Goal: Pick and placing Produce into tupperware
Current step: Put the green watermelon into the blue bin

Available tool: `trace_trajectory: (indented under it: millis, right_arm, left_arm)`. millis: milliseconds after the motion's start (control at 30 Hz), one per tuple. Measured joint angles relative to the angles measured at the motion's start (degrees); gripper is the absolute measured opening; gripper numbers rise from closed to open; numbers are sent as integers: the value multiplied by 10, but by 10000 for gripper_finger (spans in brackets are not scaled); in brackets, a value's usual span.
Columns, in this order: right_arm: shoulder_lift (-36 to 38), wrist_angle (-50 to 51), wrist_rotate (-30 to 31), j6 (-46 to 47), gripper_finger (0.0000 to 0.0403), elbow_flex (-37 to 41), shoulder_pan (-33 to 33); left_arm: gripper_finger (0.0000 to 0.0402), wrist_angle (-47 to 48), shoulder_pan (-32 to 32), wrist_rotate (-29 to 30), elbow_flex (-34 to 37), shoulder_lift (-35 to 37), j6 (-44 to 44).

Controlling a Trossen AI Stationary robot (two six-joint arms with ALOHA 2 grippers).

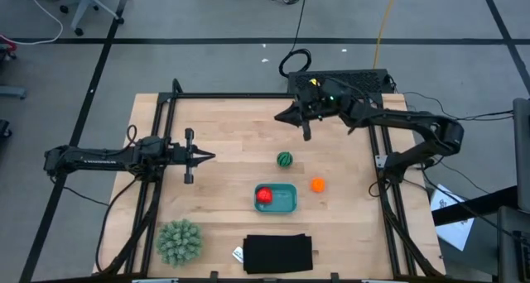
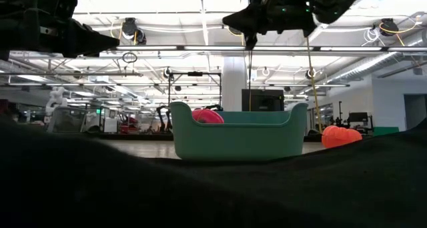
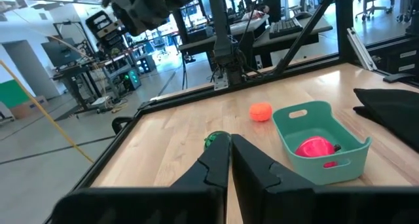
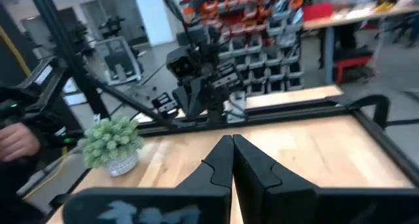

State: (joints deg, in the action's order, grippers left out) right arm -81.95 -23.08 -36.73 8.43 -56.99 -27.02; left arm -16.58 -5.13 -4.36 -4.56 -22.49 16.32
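Red piece (image 1: 264,195) in tub (image 1: 287,207); green (image 1: 285,159), orange (image 1: 317,184) outside.

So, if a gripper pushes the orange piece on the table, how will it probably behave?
The orange piece looks round and sits free on the smooth wooden table, so it would probably roll rather than slide. It is far smaller than the teal tub beside it, so it is likely light and easily knocked away.
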Motion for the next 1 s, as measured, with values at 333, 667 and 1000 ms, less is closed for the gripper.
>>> trace_trajectory:
  millis: [333, 667, 1000]
  right_arm:
    - [-67, 171, -39, -55, 0, -130, -12]
    - [-90, 294, -29, -222, 0, -169, -14]
    - [-87, 391, 115, -394, 19, -168, 1]
  left_arm:
    - [21, 1, 0, 5, 0, 0, 0]
    - [21, 1, 0, 6, 0, 0, 0]
    - [21, 2, 0, 14, 0, 0, 0]
